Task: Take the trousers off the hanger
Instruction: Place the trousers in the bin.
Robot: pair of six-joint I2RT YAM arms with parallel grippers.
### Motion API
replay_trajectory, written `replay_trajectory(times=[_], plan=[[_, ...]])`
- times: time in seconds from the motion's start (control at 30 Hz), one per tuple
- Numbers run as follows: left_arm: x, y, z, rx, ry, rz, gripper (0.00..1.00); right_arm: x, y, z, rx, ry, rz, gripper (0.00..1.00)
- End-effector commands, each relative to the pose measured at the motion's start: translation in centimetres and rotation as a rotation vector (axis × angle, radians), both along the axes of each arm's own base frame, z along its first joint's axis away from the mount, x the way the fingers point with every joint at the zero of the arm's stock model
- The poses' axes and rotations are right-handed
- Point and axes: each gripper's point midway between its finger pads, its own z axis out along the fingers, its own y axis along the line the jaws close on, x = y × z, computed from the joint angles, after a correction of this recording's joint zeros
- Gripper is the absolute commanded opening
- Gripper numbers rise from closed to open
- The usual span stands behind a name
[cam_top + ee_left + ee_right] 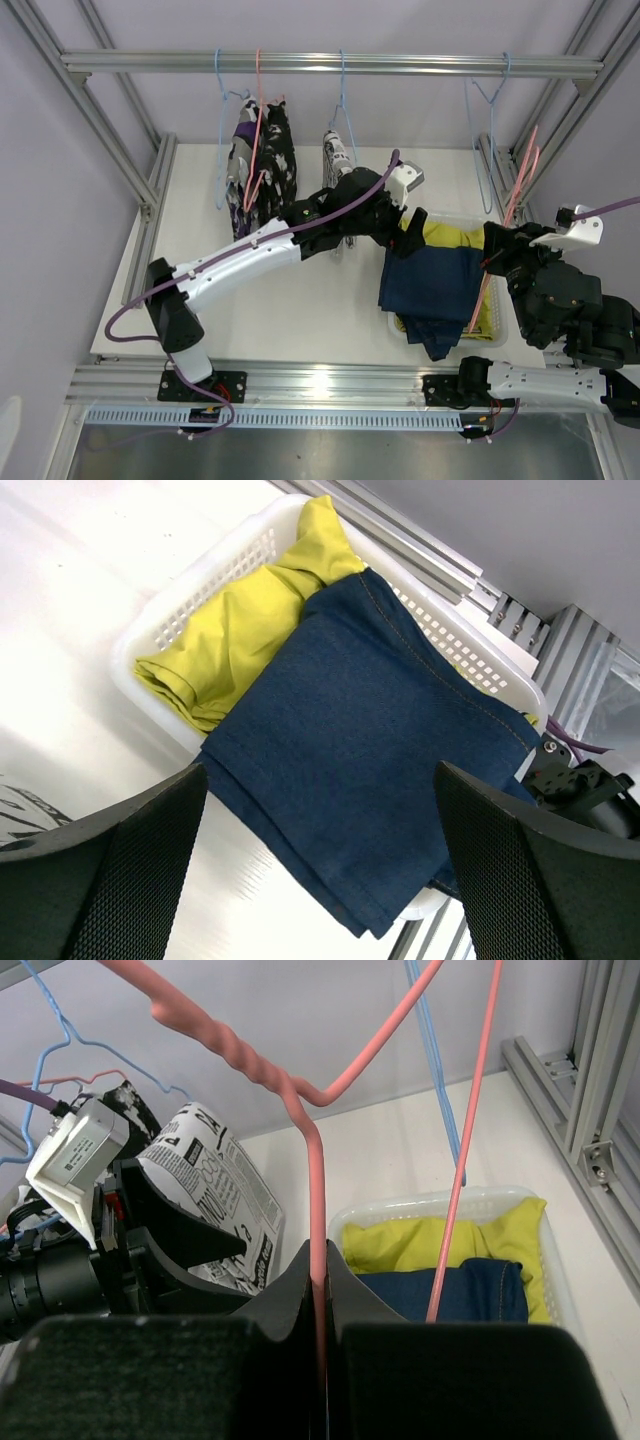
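- Trousers are in two places: three patterned pairs [262,165] on wire hangers [342,100] at the back rail, and two more in a basket on the right.
- Aluminium frame [330,63] boxes in the scene, with plain lilac walls behind it.
- White desk [300,300] is glossy, catches the light, and carries the basket.
- White latticed basket [215,575] stands on the desk's right half.
- Navy trousers [360,770] lie folded on top, spilling over the basket's rim.
- Yellow-green trousers [240,630] lie under them, inside the basket.
- Left claw [320,860] hovers above the navy trousers, fingers spread wide, released and gripping nothing.
- Right claw [320,1270] is clenched on the wire of a pink hanger [313,1170], which leans over the basket's right side.
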Motion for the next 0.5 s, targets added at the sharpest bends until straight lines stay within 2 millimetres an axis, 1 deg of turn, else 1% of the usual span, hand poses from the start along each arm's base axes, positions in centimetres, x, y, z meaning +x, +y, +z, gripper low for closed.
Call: replay_trajectory(times=[0.0,0.03,0.07,0.1,0.13,0.17,0.2,0.23,0.27,0.3,0.33,0.4,0.43,0.47], plan=[[-0.3,0.6,1.7,-0.033,-0.013,0.022,0.98,0.0,0.2,1.0,0.066,-0.014,0.004,0.00],[-0.4,0.3,1.6,-0.035,-0.012,0.016,0.98,0.0,0.2,1.2,0.069,-0.015,0.008,0.00],[-0.4,-0.1,2.4,-0.054,-0.019,0.013,0.98,-0.1,0.2,1.2,0.072,-0.014,0.013,0.00],[-0.5,-0.4,2.3,-0.055,-0.014,0.007,0.98,-0.1,0.2,1.3,0.075,-0.016,0.013,0.00],[-0.6,-1.2,1.3,-0.040,-0.001,-0.005,0.96,-0.1,0.1,1.4,0.079,-0.016,0.016,0.00],[-0.8,-1.9,1.8,-0.054,-0.003,-0.019,0.93,-0.1,0.2,1.5,0.082,-0.017,0.019,0.00],[-1.1,-2.5,1.2,-0.048,0.015,-0.042,0.87,-0.1,0.2,1.5,0.078,-0.016,0.016,0.00],[-1.4,-3.6,-0.2,-0.027,0.036,-0.059,0.71,-0.1,0.1,1.5,0.076,-0.016,0.016,0.00],[-1.6,-4.2,-1.1,-0.016,0.052,-0.067,0.63,-0.1,0.2,1.4,0.076,-0.016,0.019,0.00],[-2.4,-5.1,-2.0,-0.008,0.069,-0.085,0.55,-0.1,0.1,1.5,0.081,-0.017,0.017,0.00],[-2.5,-5.8,-3.8,0.018,0.089,-0.090,0.44,-0.1,0.1,1.3,0.078,-0.015,0.017,0.00],[-2.9,-6.5,-6.2,0.043,0.129,-0.082,0.29,-0.2,0.1,1.2,0.084,-0.013,0.022,0.00],[-2.7,-6.6,-7.5,0.068,0.139,-0.048,0.13,-0.3,0.0,1.1,0.088,-0.012,0.024,0.00],[-2.5,-6.7,-9.4,0.095,0.168,-0.022,0.05,-0.3,-0.1,1.0,0.093,-0.010,0.027,0.00]])
